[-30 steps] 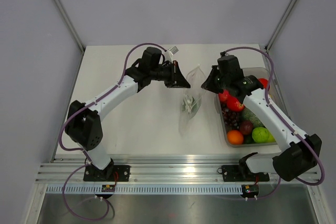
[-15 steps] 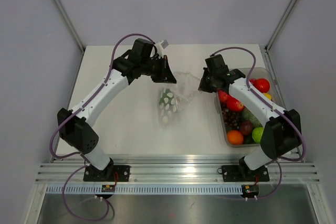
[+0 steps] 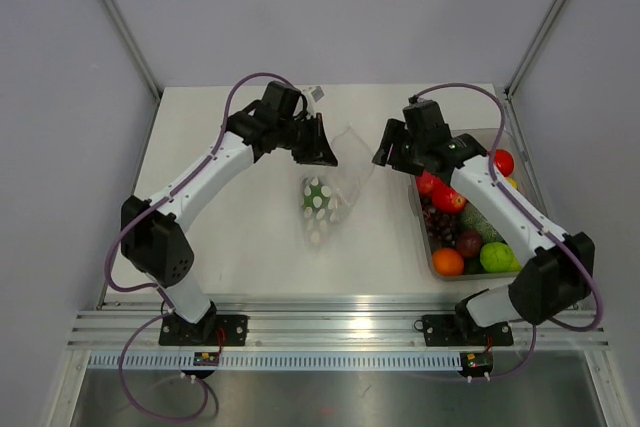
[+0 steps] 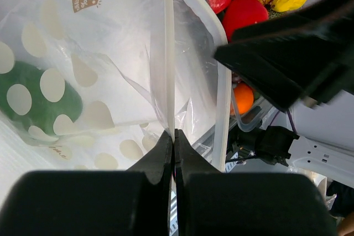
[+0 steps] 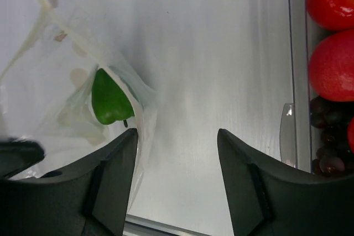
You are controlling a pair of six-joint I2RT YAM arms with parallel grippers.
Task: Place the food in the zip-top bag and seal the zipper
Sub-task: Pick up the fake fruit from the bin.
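Mid-loading: your left tool (image 4: 172, 136) is clamping the zip-top bag (image 4: 110, 81) by its mouth edge above the worktop (image 3: 230, 237), green pepper (image 5: 110, 99) inside, your right tool (image 5: 176, 136) is hovering jaws apart and empty, so next is probably reaching into the tray (image 5: 296, 37) for another piece.
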